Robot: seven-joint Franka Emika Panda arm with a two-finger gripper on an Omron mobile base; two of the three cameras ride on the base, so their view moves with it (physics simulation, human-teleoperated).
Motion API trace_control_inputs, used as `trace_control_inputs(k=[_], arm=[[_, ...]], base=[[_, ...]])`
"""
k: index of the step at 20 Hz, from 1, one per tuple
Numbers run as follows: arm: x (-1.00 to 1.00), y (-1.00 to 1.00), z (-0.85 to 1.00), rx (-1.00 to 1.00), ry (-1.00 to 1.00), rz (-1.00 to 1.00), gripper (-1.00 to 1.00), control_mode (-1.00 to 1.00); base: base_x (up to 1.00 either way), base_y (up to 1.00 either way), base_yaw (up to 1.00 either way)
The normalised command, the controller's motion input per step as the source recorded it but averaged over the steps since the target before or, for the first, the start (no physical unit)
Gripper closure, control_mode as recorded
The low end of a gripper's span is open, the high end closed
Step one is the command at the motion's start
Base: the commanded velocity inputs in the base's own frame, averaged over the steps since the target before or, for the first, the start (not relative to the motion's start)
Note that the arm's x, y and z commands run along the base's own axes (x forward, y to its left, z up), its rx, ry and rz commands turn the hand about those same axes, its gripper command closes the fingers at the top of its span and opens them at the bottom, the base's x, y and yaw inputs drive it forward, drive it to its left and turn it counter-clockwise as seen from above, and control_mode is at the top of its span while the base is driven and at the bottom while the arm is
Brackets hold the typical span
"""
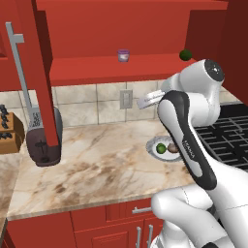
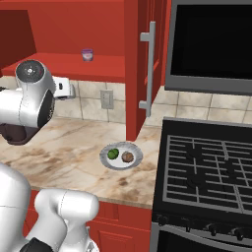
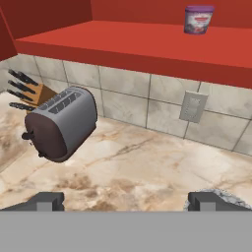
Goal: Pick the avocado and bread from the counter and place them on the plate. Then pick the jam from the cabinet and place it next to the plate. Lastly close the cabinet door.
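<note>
Tool (image 3: 126, 201) is spread wide with nothing in it, hovering over the table (image 1: 97, 160) and looking toward the backsplash. Avocado (image 2: 112, 153) and bread (image 2: 128, 157) are both sitting on the plate (image 2: 121, 164) already, so the jam (image 3: 198, 19) is up next, on the cabinet (image 1: 121, 70) shelf up above the tool. I'd worry about the reach: come in too low and the fingers hit the shelf edge, or a nudge tips that tiny jar backward.
</note>
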Motion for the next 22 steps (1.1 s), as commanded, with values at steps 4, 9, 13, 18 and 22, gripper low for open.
trace_control_inputs(k=[4, 9, 13, 18, 22], arm=[[0.0, 0.05, 0.7, -0.06, -0.09, -0.01, -1.0, -1.0], [0.0, 0.0, 0.54, -0.03, -0.02, -0.04, -1.0, -1.0], [0.04, 0.0, 0.33, -0.01, 0.0, -0.02, -1.0, -1.0], [0.25, 0.0, 0.1, -0.01, 0.0, -0.04, -1.0, -1.0], [0.36, -0.01, 0.0, 0.0, 0.0, -0.06, -1.0, -1.0]], base=[[0.0, 0.0, 0.0], [0.0, 0.0, 0.0], [0.0, 0.0, 0.0], [0.0, 0.0, 0.0], [0.0, 0.0, 0.0]])
